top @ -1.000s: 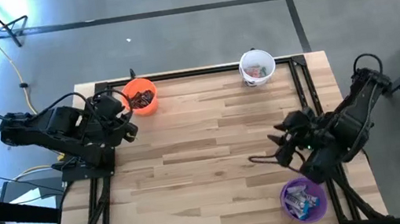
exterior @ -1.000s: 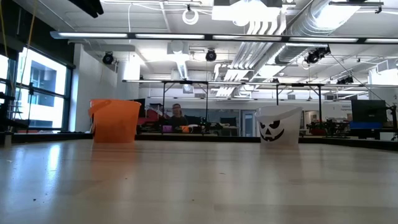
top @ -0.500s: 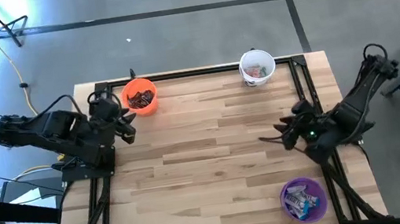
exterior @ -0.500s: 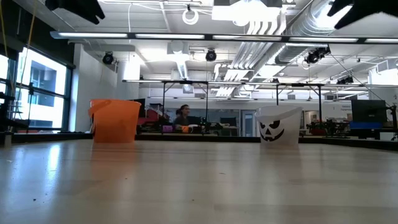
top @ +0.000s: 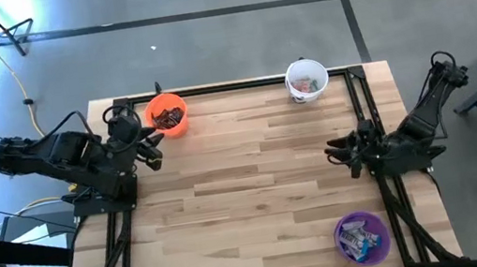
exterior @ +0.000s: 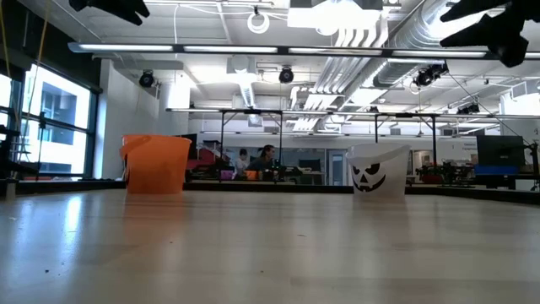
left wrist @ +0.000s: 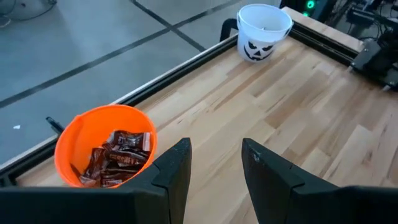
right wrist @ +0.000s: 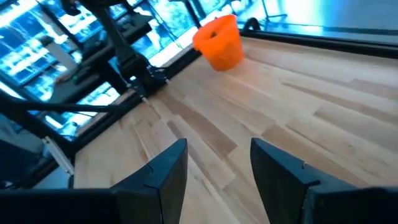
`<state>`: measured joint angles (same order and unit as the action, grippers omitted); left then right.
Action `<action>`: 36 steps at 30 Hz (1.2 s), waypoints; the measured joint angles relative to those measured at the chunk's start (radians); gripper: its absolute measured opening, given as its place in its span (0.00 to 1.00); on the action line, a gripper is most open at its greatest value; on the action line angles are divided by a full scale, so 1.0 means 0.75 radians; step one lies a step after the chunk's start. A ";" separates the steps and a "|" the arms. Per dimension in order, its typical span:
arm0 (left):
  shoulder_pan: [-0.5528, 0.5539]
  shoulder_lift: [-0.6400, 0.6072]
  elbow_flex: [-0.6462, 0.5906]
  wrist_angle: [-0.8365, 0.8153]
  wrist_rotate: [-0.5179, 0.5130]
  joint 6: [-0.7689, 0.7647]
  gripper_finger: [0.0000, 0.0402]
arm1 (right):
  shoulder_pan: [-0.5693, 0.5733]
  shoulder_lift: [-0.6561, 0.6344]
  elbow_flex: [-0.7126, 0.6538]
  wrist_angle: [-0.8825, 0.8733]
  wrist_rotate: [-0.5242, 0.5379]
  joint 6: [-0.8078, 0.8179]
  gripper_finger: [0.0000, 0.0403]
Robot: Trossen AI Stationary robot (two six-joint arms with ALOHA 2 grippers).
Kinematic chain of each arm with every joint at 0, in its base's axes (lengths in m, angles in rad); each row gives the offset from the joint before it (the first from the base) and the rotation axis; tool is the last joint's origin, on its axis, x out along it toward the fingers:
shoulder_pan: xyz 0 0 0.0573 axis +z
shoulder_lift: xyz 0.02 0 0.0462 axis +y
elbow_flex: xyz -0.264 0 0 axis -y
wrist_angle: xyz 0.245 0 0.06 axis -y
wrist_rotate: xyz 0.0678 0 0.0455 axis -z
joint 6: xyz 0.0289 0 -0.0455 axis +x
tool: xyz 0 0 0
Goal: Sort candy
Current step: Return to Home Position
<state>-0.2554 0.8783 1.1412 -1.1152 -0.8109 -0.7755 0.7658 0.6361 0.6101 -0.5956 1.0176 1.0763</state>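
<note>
While both arms sit drawn back at the table's (top: 255, 178) side edges, I see the left gripper (left wrist: 216, 155) released, fingers apart and holding nothing, just beside the orange cup (left wrist: 68, 142). Dark brown candy (left wrist: 118, 158) lies inside that cup. The right gripper (right wrist: 217, 152) is likewise spread and bare, near the right edge. Blue-and-white candy (top: 359, 240) fills the purple cup (top: 339, 231) on the right arm's side, and a few pieces (top: 308, 86) lie in the white cup (top: 291, 76).
</note>
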 joint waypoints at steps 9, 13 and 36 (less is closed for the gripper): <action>0.000 -0.012 0.000 0.023 -0.006 -0.047 0.32 | 0.001 -0.306 -0.246 0.377 -0.099 -0.299 0.42; 0.000 -0.012 0.000 0.023 -0.015 -0.073 0.32 | 0.000 -0.398 -0.335 0.616 -0.197 -0.571 0.42; 0.000 -0.012 0.001 0.022 -0.020 -0.221 0.32 | -0.014 -0.755 -0.800 1.268 -0.423 -1.070 0.42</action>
<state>-0.2554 0.8696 1.1416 -1.0985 -0.8257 -0.9415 0.7552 0.0698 0.0101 0.3552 0.7006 0.2738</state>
